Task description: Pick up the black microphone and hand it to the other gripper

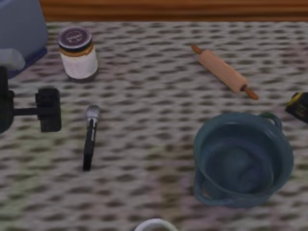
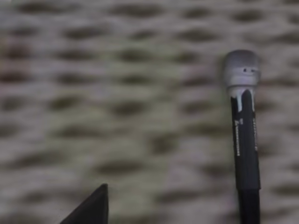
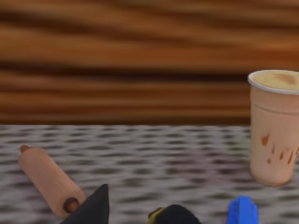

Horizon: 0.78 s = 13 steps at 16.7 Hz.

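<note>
Hovering left of black microphone (image 1: 90, 137) lying flat on table (image 1: 159, 120): left claw (image 1: 48, 109), finger gap unclear.

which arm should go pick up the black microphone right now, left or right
Left. The left gripper hovers just beside the black microphone, which lies flat on the table's left half. The right arm is out of the top view.

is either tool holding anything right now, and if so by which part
Nothing is held. The slim black microphone with the silver-grey mesh head lies free on the table, apart from the left tool.
</note>
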Each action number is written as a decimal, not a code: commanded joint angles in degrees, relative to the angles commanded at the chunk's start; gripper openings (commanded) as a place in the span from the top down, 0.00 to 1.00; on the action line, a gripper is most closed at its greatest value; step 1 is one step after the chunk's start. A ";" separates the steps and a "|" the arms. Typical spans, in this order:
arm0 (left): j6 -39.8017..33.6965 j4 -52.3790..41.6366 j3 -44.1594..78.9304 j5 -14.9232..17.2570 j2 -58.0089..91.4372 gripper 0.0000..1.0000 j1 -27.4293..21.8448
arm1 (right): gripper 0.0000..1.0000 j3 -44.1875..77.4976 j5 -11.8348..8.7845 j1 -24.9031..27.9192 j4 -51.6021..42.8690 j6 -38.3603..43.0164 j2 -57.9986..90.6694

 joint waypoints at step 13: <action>-8.89 -22.81 32.21 -1.00 45.98 0.00 -9.48 | 0.00 0.00 0.00 0.00 0.00 0.00 0.00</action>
